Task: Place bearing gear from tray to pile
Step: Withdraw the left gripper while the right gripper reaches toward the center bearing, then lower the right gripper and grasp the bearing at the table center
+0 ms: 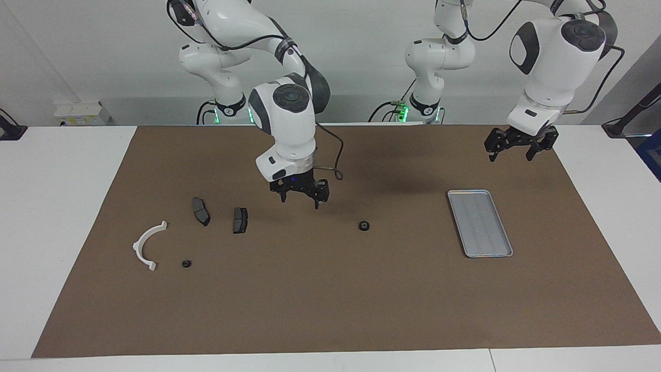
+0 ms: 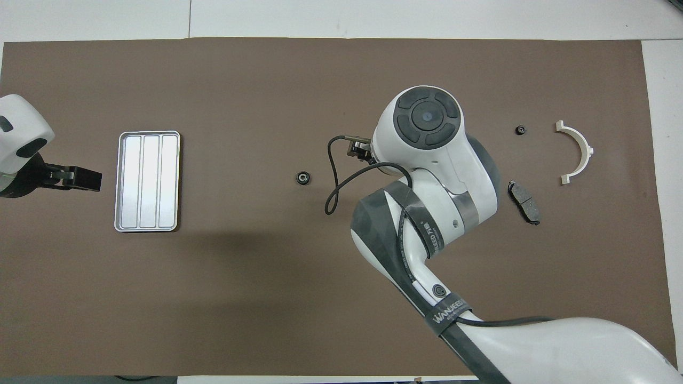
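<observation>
Surface: brown mat (image 1: 330, 310) covering a white table (image 1: 57, 206), white wall at the robots' end.
Bearing gear: small black ring-shaped bearing gear (image 1: 364, 226) lying on the mat mid-table, out of the tray, below the right gripper (image 1: 300, 192) and offset toward the left arm's end; not touched.
Right gripper: hangs above the mat between the bearing gear and the pile, fingers spread, holding nothing.
Tray: flat silver-grey metal tray with ribbed floor (image 1: 480, 223), nothing in it, well apart from the right gripper toward the left arm's end.
Left gripper: left gripper (image 1: 519, 143) raised over the mat's edge at its own end, just beside the tray, fingers apart, holding nothing.
Pile: two dark grey brake-pad-shaped pieces (image 1: 240, 220) (image 1: 200, 211), a white semicircular plastic bracket (image 1: 147, 246) and a second small black ring (image 1: 186, 263), spread loosely toward the right arm's end.
Open room: bare mat all around the bearing gear, and between it and the pile.
Edges: bracket lies near the mat's edge at the right arm's end.
</observation>
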You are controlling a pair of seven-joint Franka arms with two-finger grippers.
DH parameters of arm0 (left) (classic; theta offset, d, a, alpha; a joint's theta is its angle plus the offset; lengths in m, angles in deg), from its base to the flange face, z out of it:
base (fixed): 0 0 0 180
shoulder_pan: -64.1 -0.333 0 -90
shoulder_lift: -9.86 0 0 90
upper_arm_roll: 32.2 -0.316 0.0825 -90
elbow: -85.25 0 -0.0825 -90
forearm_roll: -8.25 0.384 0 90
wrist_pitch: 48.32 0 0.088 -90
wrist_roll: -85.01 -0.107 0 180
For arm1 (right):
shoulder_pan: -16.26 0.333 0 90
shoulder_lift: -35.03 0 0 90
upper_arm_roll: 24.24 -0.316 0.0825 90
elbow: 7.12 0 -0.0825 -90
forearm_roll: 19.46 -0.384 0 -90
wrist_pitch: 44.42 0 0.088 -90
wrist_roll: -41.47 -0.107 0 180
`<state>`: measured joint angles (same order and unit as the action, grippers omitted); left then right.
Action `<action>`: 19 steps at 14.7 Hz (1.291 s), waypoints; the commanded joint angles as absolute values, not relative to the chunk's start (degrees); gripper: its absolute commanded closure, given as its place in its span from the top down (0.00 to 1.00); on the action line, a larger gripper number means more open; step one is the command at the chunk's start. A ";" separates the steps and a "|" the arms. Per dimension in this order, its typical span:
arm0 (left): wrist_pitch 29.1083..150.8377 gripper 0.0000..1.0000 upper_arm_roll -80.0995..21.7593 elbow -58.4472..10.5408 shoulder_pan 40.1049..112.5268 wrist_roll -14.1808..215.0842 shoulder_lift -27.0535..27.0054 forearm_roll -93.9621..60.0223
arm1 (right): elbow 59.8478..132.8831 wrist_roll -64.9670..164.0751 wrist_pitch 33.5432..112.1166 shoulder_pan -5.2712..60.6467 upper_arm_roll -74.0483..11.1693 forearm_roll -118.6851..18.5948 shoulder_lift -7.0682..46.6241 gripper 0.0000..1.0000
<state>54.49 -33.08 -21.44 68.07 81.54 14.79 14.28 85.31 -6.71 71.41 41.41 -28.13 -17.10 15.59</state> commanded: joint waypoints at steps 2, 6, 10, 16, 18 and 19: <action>56.45 1.00 -33.16 -20.15 67.27 80.79 14.70 11.34 | 81.31 -14.32 71.34 45.08 -27.84 -19.11 12.63 1.00; 47.24 1.00 -33.08 -13.12 66.74 80.61 12.50 10.80 | 75.77 -18.28 70.28 47.11 -27.76 -18.14 7.45 1.00; 44.15 1.00 -32.99 -12.23 66.91 80.44 13.11 10.89 | 66.46 -24.17 69.05 50.36 -27.66 -14.63 -1.86 1.00; 40.09 1.00 -32.90 -10.47 67.00 78.77 15.05 10.98 | 62.84 -25.59 71.59 51.77 -27.40 -14.10 -7.68 1.00; 40.80 1.00 -32.81 -12.82 67.53 79.38 15.92 10.98 | 62.84 -25.59 72.30 51.94 -27.40 -14.01 -8.12 1.00; 41.41 1.00 -32.81 -14.32 67.44 79.30 16.80 10.98 | 62.58 -25.59 72.82 52.99 -27.23 -13.83 -8.99 1.00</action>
<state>41.42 -32.94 -11.29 67.50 80.06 14.77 11.54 64.90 -23.93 72.04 51.51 -27.68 -15.21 -6.88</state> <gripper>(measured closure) 0.000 0.000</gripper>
